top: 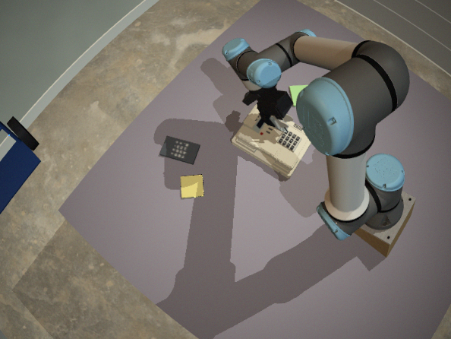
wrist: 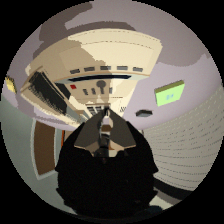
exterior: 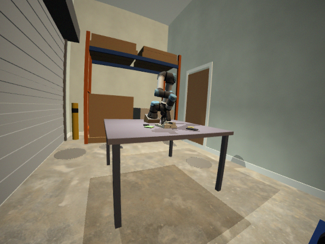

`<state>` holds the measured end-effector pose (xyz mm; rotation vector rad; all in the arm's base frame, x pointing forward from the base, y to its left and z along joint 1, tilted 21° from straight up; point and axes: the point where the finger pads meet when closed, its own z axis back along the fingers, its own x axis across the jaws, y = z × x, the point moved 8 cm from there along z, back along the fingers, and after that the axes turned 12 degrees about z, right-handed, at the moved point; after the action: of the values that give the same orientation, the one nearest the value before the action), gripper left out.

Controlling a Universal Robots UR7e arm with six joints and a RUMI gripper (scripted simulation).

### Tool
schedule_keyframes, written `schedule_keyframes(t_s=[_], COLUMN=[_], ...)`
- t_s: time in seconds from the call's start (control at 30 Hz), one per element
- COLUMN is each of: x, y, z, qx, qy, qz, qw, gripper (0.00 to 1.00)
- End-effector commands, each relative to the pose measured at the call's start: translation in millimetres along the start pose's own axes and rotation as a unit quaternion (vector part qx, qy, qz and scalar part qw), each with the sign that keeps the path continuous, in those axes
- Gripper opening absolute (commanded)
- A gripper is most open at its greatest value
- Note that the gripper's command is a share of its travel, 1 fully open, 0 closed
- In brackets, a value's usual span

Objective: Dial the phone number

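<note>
A beige desk phone (top: 272, 145) sits on the grey table, its handset in the cradle along its left side. Its dark keypad (top: 289, 140) is on the right half. My gripper (top: 284, 130) is shut, and its joined fingertips point down at the upper edge of the keypad. In the wrist view the shut fingers stand just over the phone's face (wrist: 102, 75), below a row of small buttons. A green note (top: 297, 92) lies beyond the phone, partly hidden by my arm; it also shows in the wrist view (wrist: 169, 94). The digits on it are too small to read.
A black calculator-like keypad (top: 179, 149) and a yellow sticky note (top: 191, 186) lie to the left of the phone. My arm's base (top: 383, 220) stands at the table's right side. A storage rack (exterior: 131, 90) stands behind the table.
</note>
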<state>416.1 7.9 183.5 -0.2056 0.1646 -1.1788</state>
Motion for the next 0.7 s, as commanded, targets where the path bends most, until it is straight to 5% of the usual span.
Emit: schedule_keyframes(t_s=[0.0,0.67], x=[0.1,-1.9], y=[0.3,-9.0], z=[0.0,13.7], qx=[0.000,0.000], qy=[0.000,0.000], qz=[0.000,0.000], qw=[1.000,1.000], gripper=[0.00,0.00])
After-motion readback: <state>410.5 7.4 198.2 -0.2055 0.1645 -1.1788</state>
